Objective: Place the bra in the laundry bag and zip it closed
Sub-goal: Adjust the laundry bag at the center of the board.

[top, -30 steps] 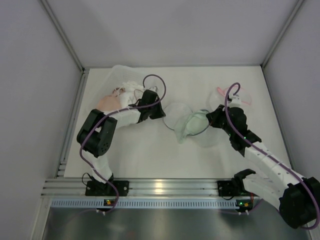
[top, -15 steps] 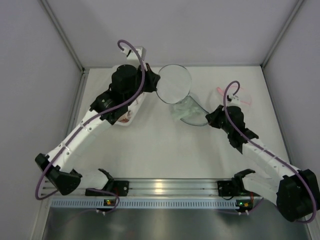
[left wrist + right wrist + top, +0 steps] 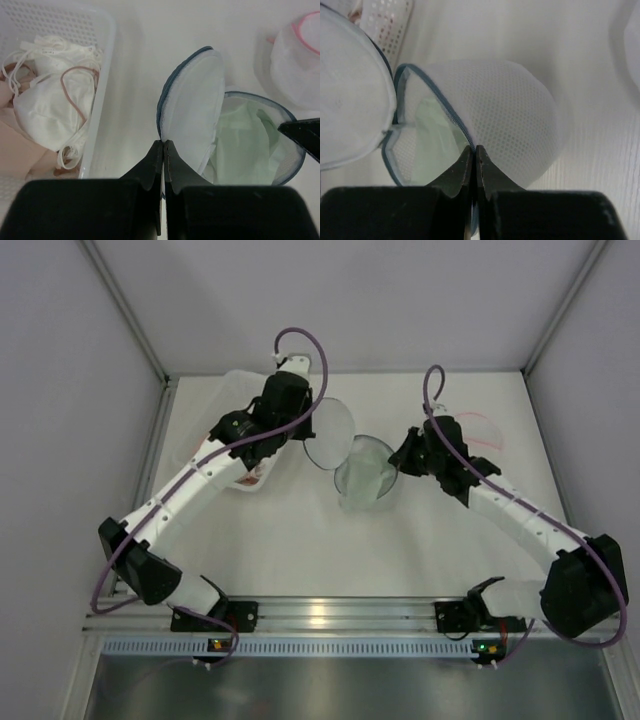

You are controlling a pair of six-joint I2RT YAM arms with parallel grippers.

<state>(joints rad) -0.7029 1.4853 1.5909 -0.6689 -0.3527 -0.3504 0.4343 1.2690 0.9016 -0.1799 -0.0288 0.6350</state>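
While the left end effector (image 3: 163, 150) is clenched on the edge of the round flap (image 3: 192, 100), the right end effector (image 3: 473, 152) is clenched on the blue-trimmed rim of the bag (image 3: 512, 115). The bag sits near the middle of the bench (image 3: 300, 550), a little toward the far edge, with its mouth open and the zip undone. The flap stands up from the bag's left side, tilted toward the far left, joined to the bag along one stretch of rim. A pale green bra (image 3: 240, 145) lies inside the bag, seen through the open mouth and through the mesh. The two end effectors hold opposite sides of the opening, the left on the flap and the right on the rim at the bag's right side.

By the far left corner stands a white perforated basket (image 3: 102, 45), just beside the flap but apart from it. It holds a white bra (image 3: 42, 102) with thin straps looped over it and some peach-coloured cloth (image 3: 20, 160) underneath. Toward the far right corner lies a second mesh bag with pink trim (image 3: 300, 55), apart from the open bag.
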